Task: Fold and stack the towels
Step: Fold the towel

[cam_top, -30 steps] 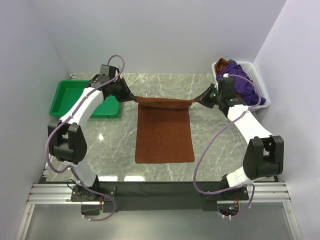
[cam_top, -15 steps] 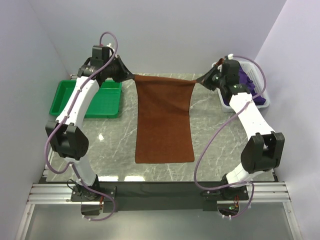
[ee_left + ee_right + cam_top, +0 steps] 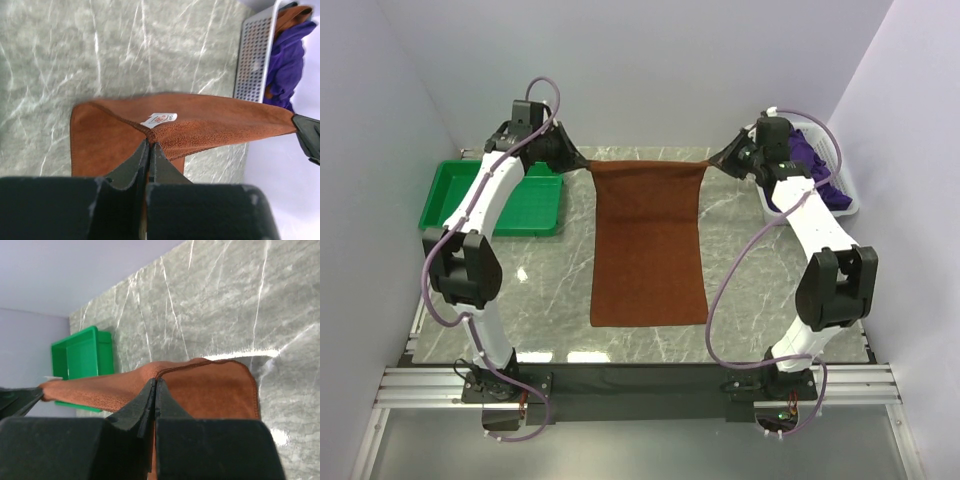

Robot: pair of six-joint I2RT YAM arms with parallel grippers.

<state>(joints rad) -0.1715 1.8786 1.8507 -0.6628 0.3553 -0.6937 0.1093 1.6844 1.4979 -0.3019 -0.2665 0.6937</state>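
Observation:
A rust-brown towel hangs stretched between both grippers, its far edge lifted and its near edge lying on the marble table. My left gripper is shut on the towel's far left corner, next to a white label. My right gripper is shut on the far right corner. More towels, purple and rust-brown, fill the white basket at the far right; they also show in the left wrist view.
A green tray sits at the far left of the table, also seen in the right wrist view. White walls close in behind and on both sides. A black strip runs along the table's near edge.
Both grippers have lifted the towel's far edge up and away from the table, then moved slightly nearer. The towel now hangs taut and longer, its near edge unmoved.

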